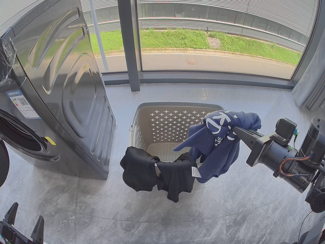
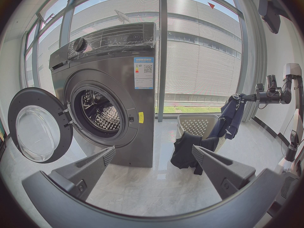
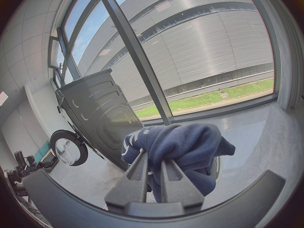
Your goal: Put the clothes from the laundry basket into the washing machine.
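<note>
A beige laundry basket [image 1: 159, 119] stands on the floor by the window. A black garment [image 1: 152, 173] hangs over its near rim. My right gripper [image 1: 237, 131] is shut on a navy blue garment with white print [image 1: 216, 143], holding it lifted above the basket's right side; the wrist view shows the cloth [image 3: 183, 146] bunched between the fingers [image 3: 136, 171]. The grey washing machine [image 1: 57, 82] stands to the left with its round door [image 2: 38, 129] swung open and the drum [image 2: 99, 111] showing. My left gripper [image 1: 23, 221] is open, low at the near left.
A large window [image 1: 220, 27] with a grey pillar [image 1: 128, 34] runs behind the basket. A curtain [image 1: 311, 82] hangs at the far right. Bare grey marble floor [image 1: 152, 217] lies between me, the basket and the machine.
</note>
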Tool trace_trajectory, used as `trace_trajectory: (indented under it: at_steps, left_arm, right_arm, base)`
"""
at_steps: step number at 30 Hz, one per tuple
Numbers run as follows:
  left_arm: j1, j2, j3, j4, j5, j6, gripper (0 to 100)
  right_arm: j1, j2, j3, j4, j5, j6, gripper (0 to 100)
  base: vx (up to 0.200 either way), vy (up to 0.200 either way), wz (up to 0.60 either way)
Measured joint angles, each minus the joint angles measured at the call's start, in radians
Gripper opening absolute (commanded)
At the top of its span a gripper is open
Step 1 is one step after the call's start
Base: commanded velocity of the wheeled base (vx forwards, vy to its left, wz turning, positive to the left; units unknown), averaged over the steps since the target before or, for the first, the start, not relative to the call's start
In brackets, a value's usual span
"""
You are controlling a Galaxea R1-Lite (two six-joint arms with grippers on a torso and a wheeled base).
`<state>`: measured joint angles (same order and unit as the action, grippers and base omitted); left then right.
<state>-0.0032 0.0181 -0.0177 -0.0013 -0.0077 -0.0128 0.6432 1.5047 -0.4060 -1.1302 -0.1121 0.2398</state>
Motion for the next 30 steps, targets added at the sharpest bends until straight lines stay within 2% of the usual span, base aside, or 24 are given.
trace_trajectory:
  at_steps: [14,18,20,24,30]
  left_arm:
    - [0.0,0.0,0.0,0.0,-0.002,0.0,100]
    - [0.0,0.0,0.0,0.001,0.0,-0.001,100]
    - [0.0,0.0,0.0,0.001,0.0,-0.001,100]
    - [0.0,0.0,0.0,0.001,-0.001,-0.002,100]
    - [0.001,0.0,0.0,0.001,-0.002,-0.001,100]
  right_arm:
    - [0.009,-0.037,0.0,-0.013,-0.002,-0.015,0]
    - [0.014,-0.039,-0.003,-0.013,-0.009,-0.023,0]
    - [0.011,-0.04,-0.003,-0.008,-0.034,-0.023,0]
    - [0.007,-0.039,-0.001,0.0,-0.087,-0.023,0]
    - [0.007,-0.039,-0.007,-0.009,-0.089,-0.023,0]
  base:
    - [-0.2,0.0,0.0]
    - [0.0,0.0,0.0]
    - [0.0,0.0,0.0]
    - [0.0,0.2,0.0]
    - [0.0,0.2,0.0]
